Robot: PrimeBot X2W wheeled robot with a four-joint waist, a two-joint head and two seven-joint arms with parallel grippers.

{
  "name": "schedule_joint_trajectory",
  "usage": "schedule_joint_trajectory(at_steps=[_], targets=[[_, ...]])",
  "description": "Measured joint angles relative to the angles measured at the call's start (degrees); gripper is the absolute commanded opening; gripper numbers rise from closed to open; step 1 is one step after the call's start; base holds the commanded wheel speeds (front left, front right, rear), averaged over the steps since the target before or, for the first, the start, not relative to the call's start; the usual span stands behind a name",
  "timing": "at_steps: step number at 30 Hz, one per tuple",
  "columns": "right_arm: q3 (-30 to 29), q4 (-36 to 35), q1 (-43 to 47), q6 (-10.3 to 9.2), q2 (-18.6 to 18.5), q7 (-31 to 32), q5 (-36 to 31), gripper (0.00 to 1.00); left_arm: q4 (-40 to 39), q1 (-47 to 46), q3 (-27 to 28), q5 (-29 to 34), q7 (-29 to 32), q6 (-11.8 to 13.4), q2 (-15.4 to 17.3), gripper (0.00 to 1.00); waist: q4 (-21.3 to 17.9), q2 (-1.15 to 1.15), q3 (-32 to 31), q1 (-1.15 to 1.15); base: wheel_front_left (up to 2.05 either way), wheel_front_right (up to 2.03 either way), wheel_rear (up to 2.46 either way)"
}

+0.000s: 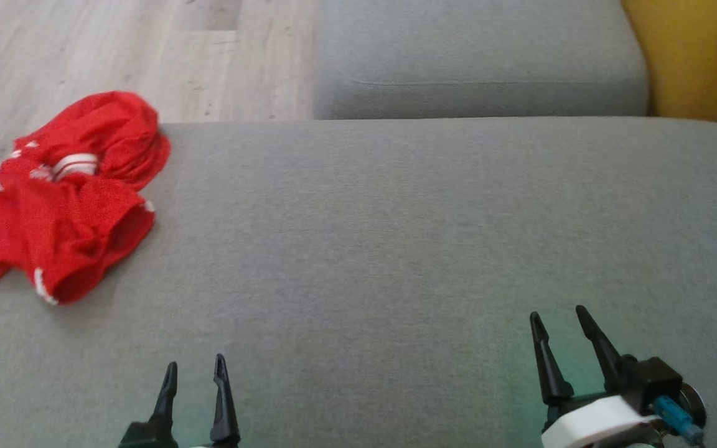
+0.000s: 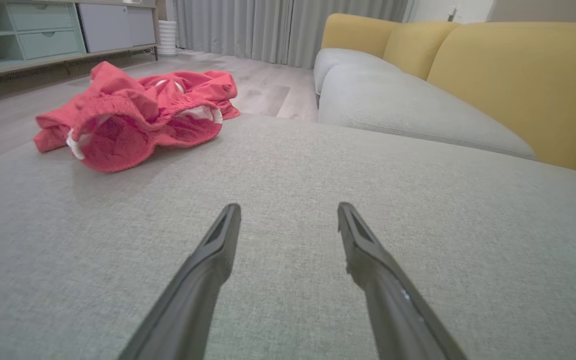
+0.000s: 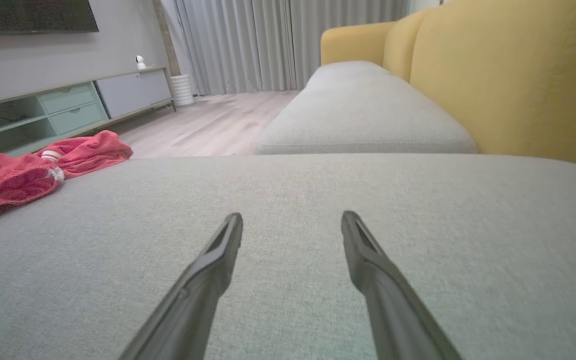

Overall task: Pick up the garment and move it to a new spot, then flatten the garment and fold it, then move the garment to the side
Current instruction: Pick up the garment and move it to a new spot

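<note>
Red garment (image 1: 66, 199) crumpled in a heap at far left of the grey sofa cushion (image 1: 396, 249), at its edge by the wood floor (image 1: 116, 50). Left hand (image 1: 195, 361) at near side, fingers spread open, holding nothing, well apart from garment. Right hand (image 1: 556, 311) near right, also open, holding nothing. Both over the cushion; yellow backrest (image 1: 701, 56) far right

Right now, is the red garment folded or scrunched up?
Scrunched up. The garment lies in a rumpled heap on the grey cushion, lumpy, with white trim showing here and there.
</note>
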Motion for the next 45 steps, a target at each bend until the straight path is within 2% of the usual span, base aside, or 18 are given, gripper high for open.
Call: schedule_joint_trajectory(at_steps=[4,9,18,22,29,33,38,42,45], targets=[[-0.8,-0.2,0.1,0.00,0.0,0.0,0.0,1.00,-0.1,-0.1,-0.1,0.0,0.0,0.0,0.2,1.00,3.4,0.00,-0.2,0.00,0.00,0.00,0.00],[-1.1,-0.4,0.1,0.00,0.0,0.0,0.0,1.00,-0.5,-0.1,0.0,-0.8,0.0,0.0,0.7,1.00,9.5,0.00,-0.4,0.00,0.00,0.00,0.00],[1.0,-0.6,0.0,0.00,0.0,0.0,0.6,1.00,-2.4,-0.1,0.1,-0.9,0.2,0.2,2.2,1.00,21.1,0.00,-0.5,0.00,0.00,0.00,0.00],[2.4,-0.6,-0.3,0.00,0.0,0.0,0.6,1.00,-3.6,0.1,0.5,-0.9,0.2,0.9,2.3,1.00,24.3,0.00,0.1,0.00,0.00,0.00,0.00],[3.2,-0.3,-1.5,0.00,0.0,0.0,0.6,1.00,-4.9,0.2,0.6,-0.9,0.1,1.4,2.4,1.00,25.1,0.00,1.0,0.00,0.00,0.00,0.00],[2.4,-0.5,-1.4,0.00,0.0,0.0,0.1,1.00,-7.7,0.1,1.0,-0.1,0.1,1.9,4.2,1.00,25.0,0.00,0.7,0.00,0.00,0.00,0.00],[0.5,-1.6,-1.2,0.00,0.0,0.0,-1.4,1.00,-12.8,-3.5,4.1,0.9,2.5,1.8,10.0,1.00,24.4,0.00,1.0,-0.01,0.00,0.00,0.00],[-0.2,-2.4,-1.3,0.00,0.0,0.0,-3.8,1.00,-18.2,-12.9,6.9,1.3,6.8,1.3,15.0,1.00,22.9,0.00,3.3,0.00,0.00,0.00,0.00],[-0.6,-2.8,-2.1,0.00,0.0,0.0,-5.8,1.00,-19.0,-20.9,8.7,1.5,10.5,0.0,18.6,1.00,21.6,0.00,5.7,0.00,0.00,0.00,0.00]])
